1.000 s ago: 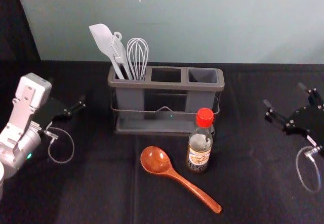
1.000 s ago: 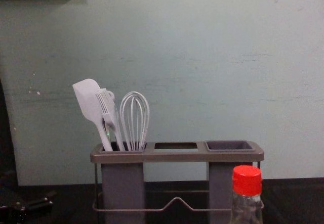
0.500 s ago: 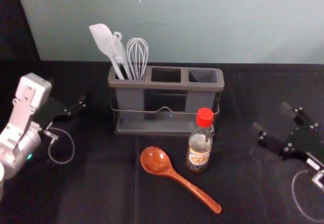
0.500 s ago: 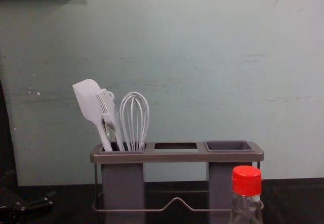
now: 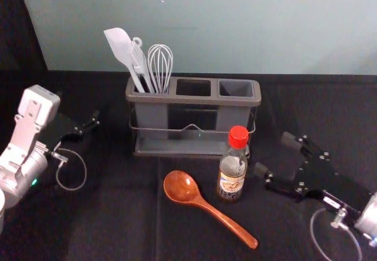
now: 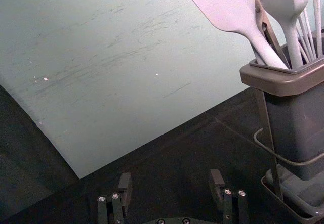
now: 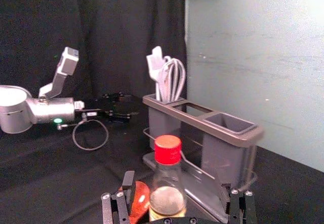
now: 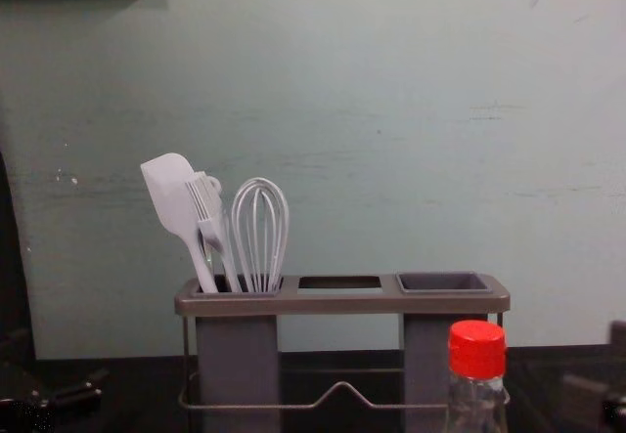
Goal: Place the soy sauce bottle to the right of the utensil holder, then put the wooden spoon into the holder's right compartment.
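In the head view, the right tool (image 5: 274, 154) has moved in from the right edge to near the soy sauce bottle (image 5: 231, 178), spread wide and empty, so a grasp looks next. The bottle stands upright at centre right, before the utensil holder (image 5: 192, 101); the wooden spoon (image 5: 181, 187) lies lower centre. The left tool (image 6: 171, 177) waits open at the head view's left. The chest view's lower edge cuts off the bottle's base; the right wrist view hides most of the spoon.
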`<state>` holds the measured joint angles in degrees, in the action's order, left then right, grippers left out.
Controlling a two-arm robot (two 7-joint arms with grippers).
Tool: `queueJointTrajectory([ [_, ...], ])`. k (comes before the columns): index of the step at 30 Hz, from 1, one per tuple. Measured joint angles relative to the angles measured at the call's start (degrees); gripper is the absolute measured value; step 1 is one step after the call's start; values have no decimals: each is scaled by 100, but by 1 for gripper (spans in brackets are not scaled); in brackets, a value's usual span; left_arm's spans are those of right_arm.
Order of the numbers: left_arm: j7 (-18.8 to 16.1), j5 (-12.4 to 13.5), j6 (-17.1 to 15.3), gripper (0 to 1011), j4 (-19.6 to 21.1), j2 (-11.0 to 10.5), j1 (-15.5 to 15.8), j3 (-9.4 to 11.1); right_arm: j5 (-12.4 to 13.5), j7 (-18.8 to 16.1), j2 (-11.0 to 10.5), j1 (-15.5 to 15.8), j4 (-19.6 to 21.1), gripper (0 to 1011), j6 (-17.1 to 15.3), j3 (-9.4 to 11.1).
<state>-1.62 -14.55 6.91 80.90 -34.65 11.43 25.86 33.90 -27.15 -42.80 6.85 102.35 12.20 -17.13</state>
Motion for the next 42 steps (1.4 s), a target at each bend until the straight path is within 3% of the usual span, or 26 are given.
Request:
queueJointTrajectory([
  [7,0,0,0,1005,0,0,0,0,-224,-134,337,-467,-188,1004,-339,-259],
  [16,0,0,0,1005,0,0,0,0,-497,-177,669,-901,-456,1004,-624,-421],
  [31,0,0,0,1005,0,0,0,0,-688,-262,1100,-1369,-799,1004,-979,-509],
  [42,0,1,0,1005,0,0,0,0,-685,-261,1090,-1361,-794,1004,-975,-506],
])
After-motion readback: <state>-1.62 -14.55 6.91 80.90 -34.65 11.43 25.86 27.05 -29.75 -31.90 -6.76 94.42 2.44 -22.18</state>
